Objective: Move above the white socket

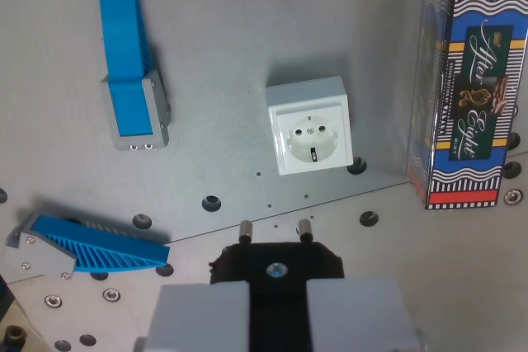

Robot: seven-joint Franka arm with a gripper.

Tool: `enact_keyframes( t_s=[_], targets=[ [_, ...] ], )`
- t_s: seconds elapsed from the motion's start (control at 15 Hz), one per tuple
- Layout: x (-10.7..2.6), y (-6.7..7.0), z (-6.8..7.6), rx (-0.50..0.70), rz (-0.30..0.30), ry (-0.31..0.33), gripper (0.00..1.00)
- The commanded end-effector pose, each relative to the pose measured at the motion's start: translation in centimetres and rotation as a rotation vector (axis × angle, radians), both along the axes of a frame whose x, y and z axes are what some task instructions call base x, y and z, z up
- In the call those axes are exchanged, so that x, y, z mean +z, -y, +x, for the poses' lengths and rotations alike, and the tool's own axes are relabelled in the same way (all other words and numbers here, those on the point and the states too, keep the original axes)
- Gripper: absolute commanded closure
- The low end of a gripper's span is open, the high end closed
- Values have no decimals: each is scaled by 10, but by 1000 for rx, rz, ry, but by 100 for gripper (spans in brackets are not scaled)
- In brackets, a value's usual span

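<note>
Sitting mid-frame on the grey bench, the white socket is face-up. Fingers clamp a black plug, pins pointing toward the socket. After Eight box at wrist view's right, two blue parts left.
</note>
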State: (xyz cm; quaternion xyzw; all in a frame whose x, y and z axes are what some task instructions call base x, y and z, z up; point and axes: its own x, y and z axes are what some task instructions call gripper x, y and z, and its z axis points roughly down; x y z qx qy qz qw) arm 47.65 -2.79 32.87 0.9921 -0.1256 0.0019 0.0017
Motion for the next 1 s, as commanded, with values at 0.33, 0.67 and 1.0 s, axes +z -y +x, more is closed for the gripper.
enact_keyframes(
  t_s=[0.33, 0.67, 1.0],
  targets=[
    [0, 0, 0, 1, 0, 1, 100],
    [-3, 0, -1, 7, 1, 2, 100],
    [-11, 1, -4, 21, 1, 23, 100]
  ],
)
